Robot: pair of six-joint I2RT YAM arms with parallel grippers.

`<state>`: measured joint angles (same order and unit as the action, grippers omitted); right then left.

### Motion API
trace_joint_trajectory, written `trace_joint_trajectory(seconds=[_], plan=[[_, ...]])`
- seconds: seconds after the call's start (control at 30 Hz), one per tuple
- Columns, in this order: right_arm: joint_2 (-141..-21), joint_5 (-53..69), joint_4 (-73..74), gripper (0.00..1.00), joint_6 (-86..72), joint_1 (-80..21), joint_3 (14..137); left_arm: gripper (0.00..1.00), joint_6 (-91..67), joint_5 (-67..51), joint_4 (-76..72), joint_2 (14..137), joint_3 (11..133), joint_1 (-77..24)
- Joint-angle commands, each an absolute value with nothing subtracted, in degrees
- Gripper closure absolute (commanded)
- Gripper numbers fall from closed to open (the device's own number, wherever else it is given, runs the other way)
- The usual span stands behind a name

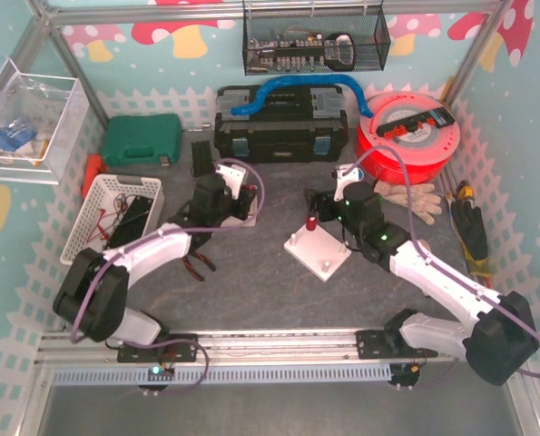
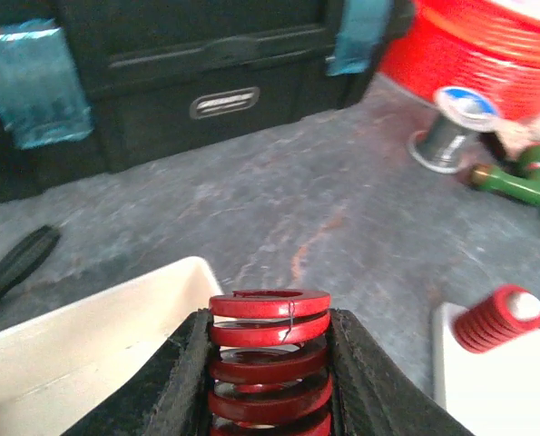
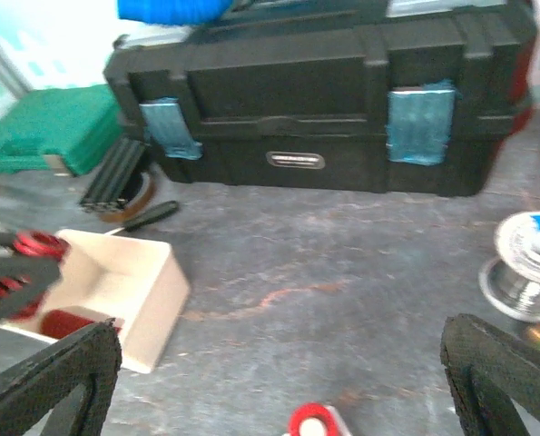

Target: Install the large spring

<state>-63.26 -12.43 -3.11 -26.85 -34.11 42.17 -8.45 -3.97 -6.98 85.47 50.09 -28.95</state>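
My left gripper (image 2: 270, 320) is shut on the large red spring (image 2: 270, 305), which stands upright between the black pads (image 2: 190, 372). It hovers over a small white box (image 2: 79, 341), seen in the top view (image 1: 242, 207) by the left gripper (image 1: 226, 195). A white base plate (image 1: 317, 254) holds a small red spring (image 1: 312, 222) on a peg; this also shows in the left wrist view (image 2: 496, 318) and the right wrist view (image 3: 310, 423). My right gripper (image 3: 279, 363) is open and empty just above and behind the plate (image 1: 326, 207).
A black toolbox (image 1: 283, 127) stands at the back, with a green case (image 1: 141, 138) to its left and a red cable reel (image 1: 406, 136) to its right. A white basket (image 1: 106, 218) is at left. Gloves (image 1: 415, 195), a solder spool (image 3: 524, 272) and pliers (image 1: 197, 263) lie around.
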Motion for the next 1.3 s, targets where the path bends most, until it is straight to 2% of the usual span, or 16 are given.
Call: trace_joint_trajectory(seconds=[0.0,0.13,0.37,0.5,0.87,1.27], plan=[[-65.3,-3.46,1.78,0.05,-27.68,-33.77,47.76,0.92,-0.07,-4.62,-26.28,79.79,41.53,-32.6],[-66.95,4.85,3.87,0.1,-25.59,-33.77,51.3,0.92,6.64,-4.64,-36.14,76.66,34.51,-36.38],[-70.43,22.53,5.05,0.26,-23.14,-33.78,55.36,0.93,18.14,-8.38,-55.94,72.87,21.97,-41.45],[-72.7,30.73,3.28,0.36,-24.08,-33.87,55.22,0.95,19.08,-9.83,-56.42,72.96,21.49,-42.67],[-76.77,38.38,0.32,0.39,-24.98,-34.05,54.06,0.96,20.48,-9.76,-55.72,72.65,21.77,-44.64],[-79.0,41.25,0.63,0.45,-23.91,-34.21,53.82,0.96,20.5,-9.39,-55.12,72.72,22.53,-44.95]])
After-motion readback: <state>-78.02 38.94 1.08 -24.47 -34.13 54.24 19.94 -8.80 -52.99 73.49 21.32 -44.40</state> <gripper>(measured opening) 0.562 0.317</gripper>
